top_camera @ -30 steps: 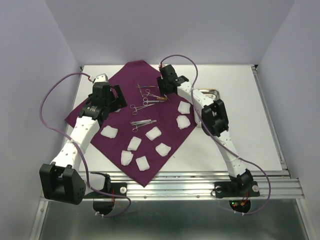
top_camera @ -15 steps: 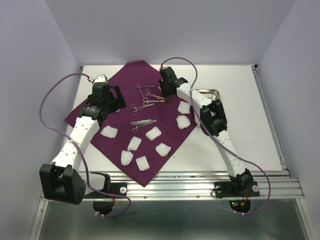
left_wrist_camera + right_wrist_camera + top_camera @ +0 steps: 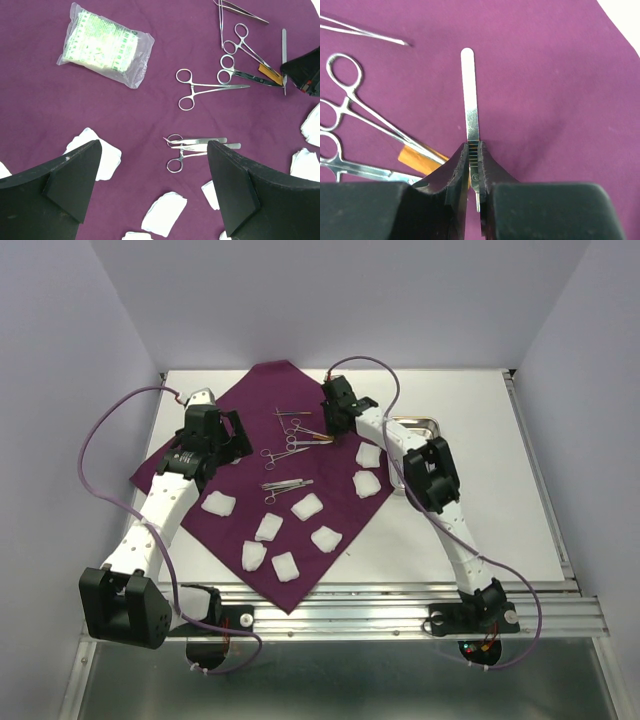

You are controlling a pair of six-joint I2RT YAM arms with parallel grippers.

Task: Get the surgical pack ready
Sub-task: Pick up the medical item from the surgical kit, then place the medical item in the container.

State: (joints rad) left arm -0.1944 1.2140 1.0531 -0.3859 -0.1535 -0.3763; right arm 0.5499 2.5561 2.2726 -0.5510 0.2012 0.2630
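The only print I could find was on a sealed clear packet (image 3: 105, 44) in the upper left of the left wrist view. It was covered in green lettering too fine for me to read. A small round mark on the scalpel handle in the right gripper was just as illegible.

The surgical pack (image 3: 268, 390), a deep-purple cloth, lay spread flat as a diamond over the left and middle of the white tabletop (image 3: 480, 480). Its far corner was near the back edge and its near corner reached the aluminium rail (image 3: 400, 612) at the bottom of the frame. Plain pale lilac walls (image 3: 80, 330) boxed the table in on three sides.

The right gripper (image 3: 474, 147) had its jaws pressed together on a flat steel scalpel handle (image 3: 469, 95), pinching it at the ribbed section, with the rounded end pointing up the frame and lying on the cloth. The left gripper (image 3: 152, 150) hung spread wide above the cloth, holding nothing.

Ring-handled forceps (image 3: 200, 90) lay at the centre of its view, and an instrument with an orange sleeve (image 3: 270, 74) at the right. White gauze pads (image 3: 307, 506) were scattered over the lower half of the cloth. A steel tray (image 3: 430, 421) sat on bare table to the right, partly behind the right arm.
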